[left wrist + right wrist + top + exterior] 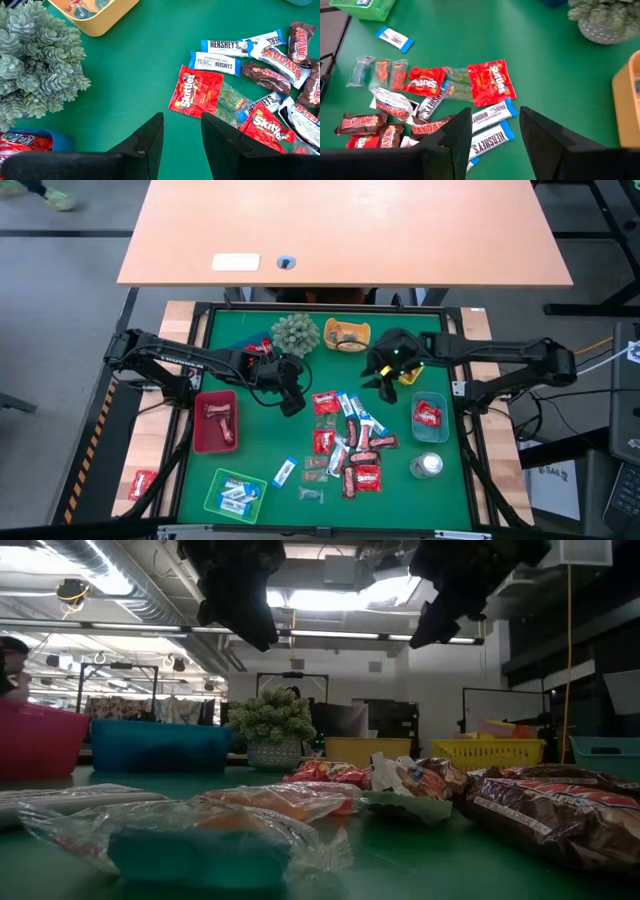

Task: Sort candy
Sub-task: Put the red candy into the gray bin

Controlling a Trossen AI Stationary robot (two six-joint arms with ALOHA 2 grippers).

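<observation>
We see the heap of small wrapped candy [350,445], red, brown and blue-white packets, lying mid-desk toward the right edge of the green desk [260,450]. Above it hover our left gripper [291,402] and right gripper [387,387], both sets of fingers parted and holding nothing.
</observation>
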